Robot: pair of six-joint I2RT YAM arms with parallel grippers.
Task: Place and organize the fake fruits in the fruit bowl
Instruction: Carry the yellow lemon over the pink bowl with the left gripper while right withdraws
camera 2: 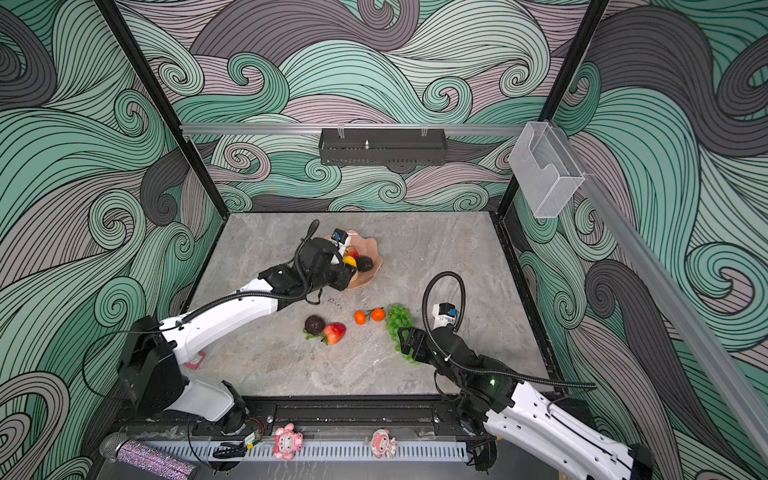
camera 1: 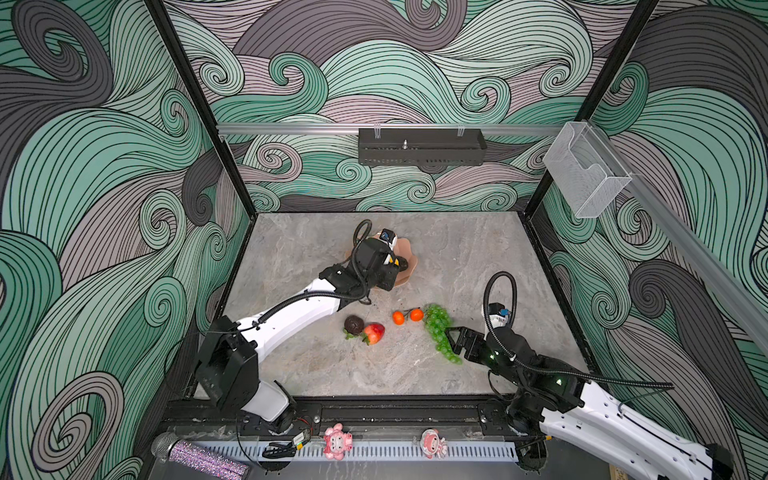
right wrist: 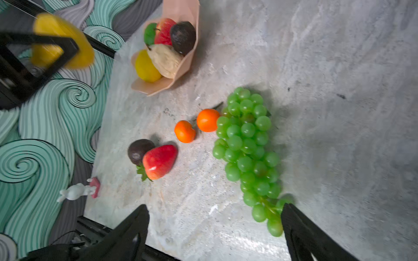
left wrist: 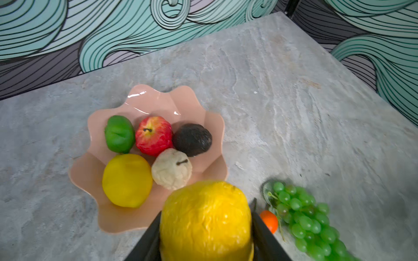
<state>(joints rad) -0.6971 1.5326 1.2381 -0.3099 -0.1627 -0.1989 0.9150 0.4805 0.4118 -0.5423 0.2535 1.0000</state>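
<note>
The peach-pink fruit bowl [left wrist: 158, 95] holds a lime [left wrist: 119, 133], red apple [left wrist: 153, 135], dark avocado [left wrist: 192, 139], pale pear [left wrist: 172, 169] and lemon [left wrist: 127, 180]. My left gripper [left wrist: 207, 210] is shut on a large yellow fruit [left wrist: 205, 221], just above the bowl's near rim [camera 1: 409, 270]. On the table lie a dark round fruit [camera 1: 354, 324], a strawberry [camera 1: 375, 332], two oranges [camera 1: 398, 318] and green grapes [camera 1: 438, 328]. My right gripper [right wrist: 214, 206] is open and empty above the table, one finger beside the low end of the grapes [right wrist: 246, 144].
A black tray [camera 1: 422, 146] hangs on the back wall and a clear box [camera 1: 584, 174] on the right rail. Two pink figurines [camera 1: 337, 441] and a glittery microphone [camera 1: 195, 455] sit past the front edge. A small white and pink figure [right wrist: 77, 192] lies at the table's left edge.
</note>
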